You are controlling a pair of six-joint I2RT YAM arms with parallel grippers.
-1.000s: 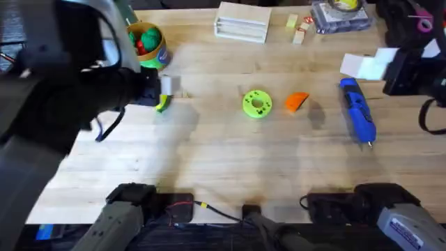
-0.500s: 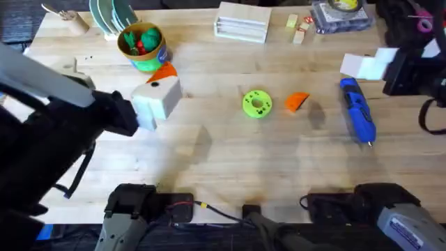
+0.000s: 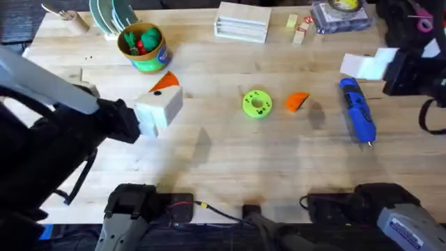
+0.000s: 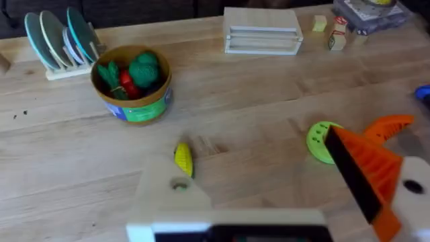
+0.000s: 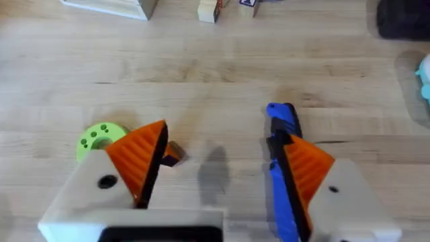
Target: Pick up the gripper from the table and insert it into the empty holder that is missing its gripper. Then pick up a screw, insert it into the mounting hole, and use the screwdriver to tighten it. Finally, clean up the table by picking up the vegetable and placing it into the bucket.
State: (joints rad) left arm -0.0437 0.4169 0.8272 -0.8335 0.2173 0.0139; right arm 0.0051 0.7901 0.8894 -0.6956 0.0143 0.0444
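The orange gripper (image 3: 297, 101) lies on the table (image 3: 230, 160) right of a flat green disc (image 3: 256, 103). My left gripper (image 3: 164, 94) hovers open above the table. It carries one orange finger (image 4: 363, 168); its other white holder (image 4: 171, 191) is bare, with an open hole. The yellow vegetable (image 4: 183, 159) lies on the wood just beyond that holder, and my left gripper hides it in the overhead view. The green bucket (image 3: 143, 45) stands at the back left. The blue screwdriver (image 3: 357, 110) lies at the right under my open right gripper (image 5: 225, 144).
Green and red toys fill the bucket. A rack of teal plates (image 3: 108, 17) stands at the back left, a white slatted box (image 3: 242, 21) at the back middle, with small blocks (image 3: 298, 28) and a clear container (image 3: 340, 15) at the back right.
My left arm has moved and is now over the vegetable. The vegetable stays on the table. The right arm has not moved.
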